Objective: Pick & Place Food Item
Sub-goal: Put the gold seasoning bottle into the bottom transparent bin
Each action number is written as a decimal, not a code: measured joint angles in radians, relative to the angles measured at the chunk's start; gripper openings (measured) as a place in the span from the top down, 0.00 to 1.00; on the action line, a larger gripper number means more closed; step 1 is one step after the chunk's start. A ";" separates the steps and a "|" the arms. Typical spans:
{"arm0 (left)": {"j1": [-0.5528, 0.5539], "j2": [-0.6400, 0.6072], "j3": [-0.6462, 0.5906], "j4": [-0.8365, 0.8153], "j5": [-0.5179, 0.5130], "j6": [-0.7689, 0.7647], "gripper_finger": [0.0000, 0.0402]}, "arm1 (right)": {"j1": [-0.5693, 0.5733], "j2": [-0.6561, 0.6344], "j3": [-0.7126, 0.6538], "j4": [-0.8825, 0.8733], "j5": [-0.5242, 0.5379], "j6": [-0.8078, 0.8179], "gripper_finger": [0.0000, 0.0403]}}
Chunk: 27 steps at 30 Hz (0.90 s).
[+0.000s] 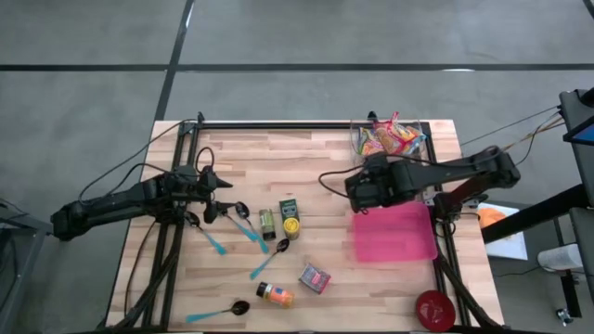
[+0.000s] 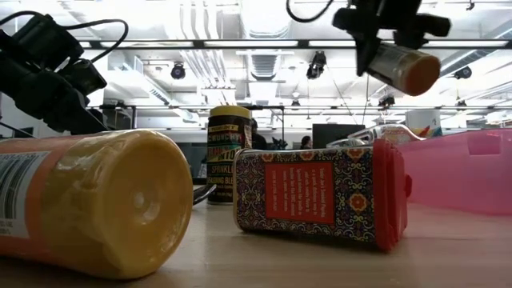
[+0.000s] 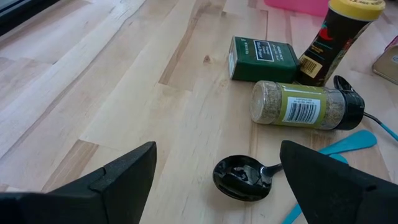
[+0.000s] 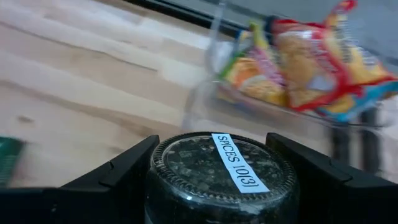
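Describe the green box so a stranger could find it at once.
Start at the pink tray on the wooden table's right side and look left to the cluster near the middle. The green box lies flat there, touching a yellow-capped bottle. It is the only flat, dark green rectangular carton; its neighbours are round jars.

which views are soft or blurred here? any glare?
Right wrist view: the clear bin of snack packets and the table are smeared, while the held spice jar stays sharp. Low view: the near orange bottle is soft, and the ceiling lights blow out. Left wrist view: crisp, with a small highlight on the black spoon. High view: evenly lit, no glare.
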 joint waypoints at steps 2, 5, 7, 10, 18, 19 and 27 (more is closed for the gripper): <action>0.000 0.000 0.000 0.000 0.000 0.000 0.14 | -0.010 -0.017 -0.019 -0.044 0.002 0.020 0.33; 0.000 0.000 0.000 0.000 0.000 0.000 0.14 | -0.032 -0.052 -0.060 -0.063 0.002 0.028 0.33; 0.000 0.000 0.000 0.000 0.000 0.000 0.14 | -0.051 -0.082 -0.096 -0.062 0.000 0.028 0.33; 0.000 0.000 0.000 0.000 0.000 0.000 0.14 | -0.081 -0.136 -0.159 -0.058 -0.007 0.038 0.33; 0.000 0.000 0.000 0.000 0.000 0.000 0.14 | -0.179 -0.306 -0.359 0.014 -0.041 0.041 0.33; 0.000 0.000 0.000 0.000 0.000 0.000 0.14 | -0.195 -0.326 -0.380 0.027 -0.044 0.031 0.33; 0.000 0.000 0.000 0.000 0.000 0.000 0.14 | -0.341 -0.421 -0.504 0.186 -0.076 -0.095 0.31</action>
